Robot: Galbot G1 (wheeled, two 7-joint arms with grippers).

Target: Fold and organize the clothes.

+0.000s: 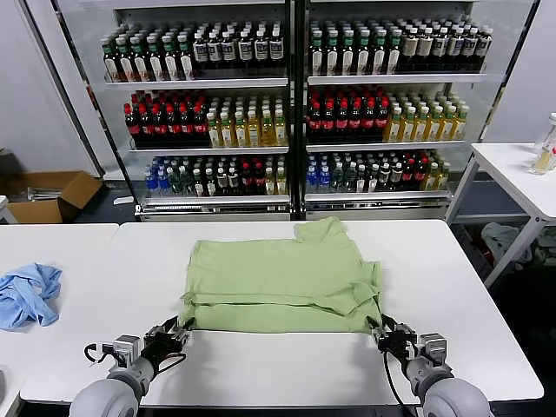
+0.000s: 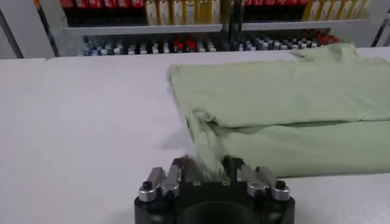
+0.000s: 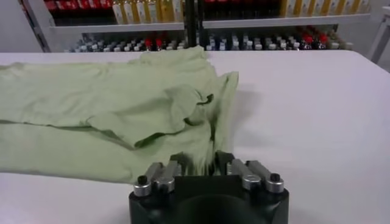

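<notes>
We are working on the white worktop (image 1: 287, 365), where the green shirt (image 1: 282, 282) is lying flat in the middle, already folded partly. Our left gripper (image 1: 178, 331) and right gripper (image 1: 382, 334) are each pinching one near corner, jaws still closing on the fabric. We are judging that both should lift together and evenly. The drinks fridge (image 1: 291, 104) and blue cloth (image 1: 28, 294) are standing well apart, blocking nothing.
</notes>
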